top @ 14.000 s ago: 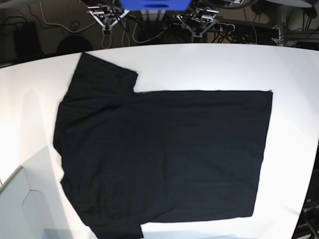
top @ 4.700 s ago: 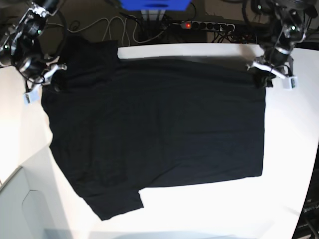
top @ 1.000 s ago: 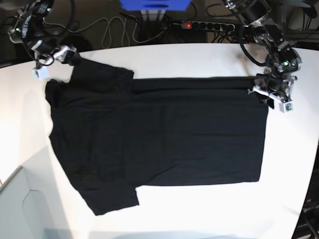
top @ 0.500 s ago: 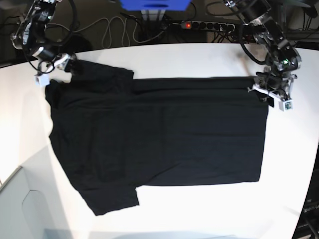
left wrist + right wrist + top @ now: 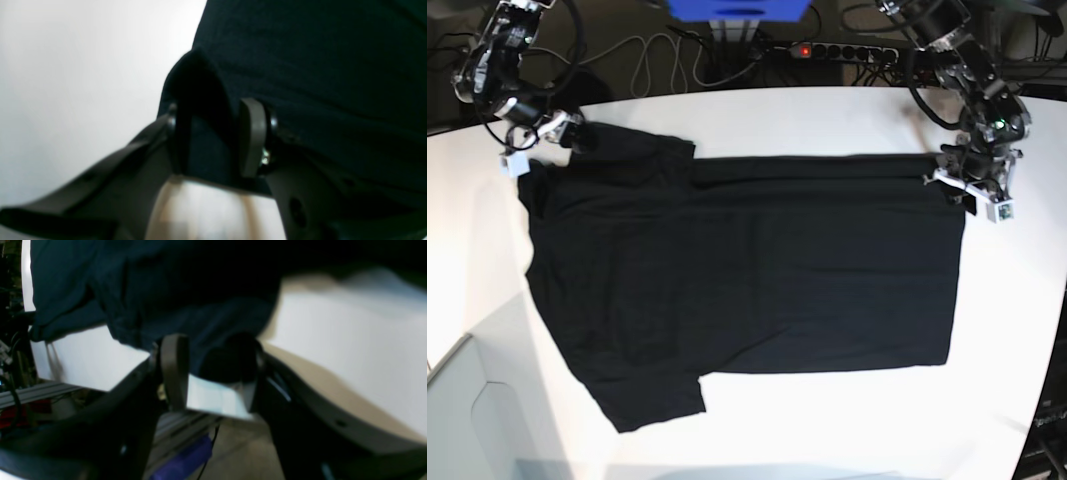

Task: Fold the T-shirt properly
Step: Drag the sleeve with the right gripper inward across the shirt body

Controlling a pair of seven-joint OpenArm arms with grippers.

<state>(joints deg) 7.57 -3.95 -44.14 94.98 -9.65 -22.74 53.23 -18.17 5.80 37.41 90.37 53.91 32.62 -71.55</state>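
T-shirt (image 5: 747,280) lay flat on the white bench (image 5: 827,420), spread across most of it. Collar-and-sleeve end sat toward the bench's left edge in the base view, hem toward the right edge; long axis therefore ran left to right across the bench. One sleeve pointed to the far left corner, the other to the near left corner.

Left end effector (image 5: 972,195) sat at the far hem corner, toward the bench's far right corner. Wrist view showed its jaws partly closed with a bunched fold of black cloth (image 5: 206,100) lying between them; judged to be not yet gripping the hem corner.

Right end effector (image 5: 545,140) sat at the far sleeve, by the bench's far left corner. Wrist view showed its jaws fairly wide, with dark fabric (image 5: 230,363) lying between them and the cloth ending short of the bench edge. Appeared not yet to hold the sleeve or shoulder, but the picture was blurred and this could not be confirmed.

Key relation: both end effectors stood on the far long edge, one at each end, with the whole garment lying toward the near edge from them. Judgement: the next fold would likely carry that far edge over toward the near edge, across the short axis, both arms moving together.
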